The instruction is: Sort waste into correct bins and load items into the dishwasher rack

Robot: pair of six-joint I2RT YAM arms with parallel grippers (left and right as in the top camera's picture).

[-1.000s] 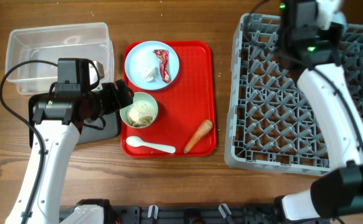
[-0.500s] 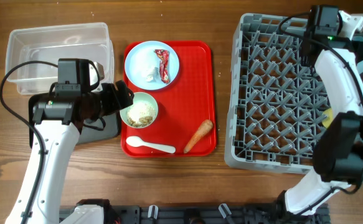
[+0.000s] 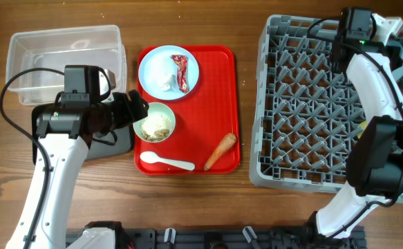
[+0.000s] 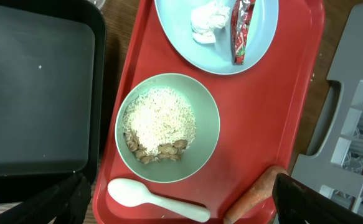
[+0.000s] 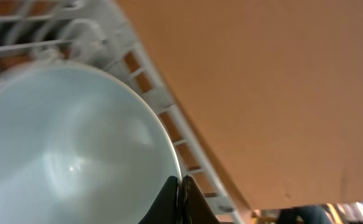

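My left gripper is open and empty above the pale green bowl, which holds rice crumbs. The white spoon and the carrot lie on the red tray. The round plate holds the red wrapper and the white scrap. My right gripper is shut on the rim of the pale blue bowl at the grey rack's far right corner.
The clear tub stands at the far left. The black tray lies in front of it, mostly under my left arm. The red tray sits between the bins and the rack. A small yellow thing peeks from behind my right arm.
My right arm has come down at the rack's far right corner. The left arm and the things on the red tray have not moved.
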